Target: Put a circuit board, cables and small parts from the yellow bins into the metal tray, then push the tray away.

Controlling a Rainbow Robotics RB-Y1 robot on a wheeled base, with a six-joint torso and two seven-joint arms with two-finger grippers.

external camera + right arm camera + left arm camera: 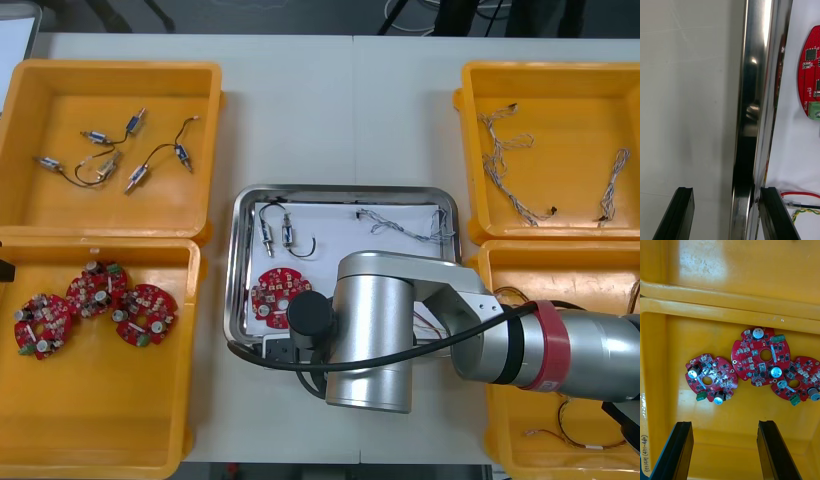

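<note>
The metal tray (244,262), white inside, holds a red circuit board (277,293), a black cable with small metal parts (276,229) and a twisted blue and white cable (400,222). My right arm (372,330) reaches across the tray's near edge, by its near left corner. In the right wrist view my right gripper (727,191) is open astride the tray's rim (752,112). One finger is outside over the table, the other inside beside a red and yellow cable (802,204) and the board (810,75). My left gripper (725,423) hangs open above three circuit boards (762,356).
The far left bin (60,210) holds black cables with metal parts. Three boards (95,305) lie in the near left bin (100,410). Twisted cables (505,160) lie in the far right bin (570,100). Part of the near right bin (500,445) is under my right arm.
</note>
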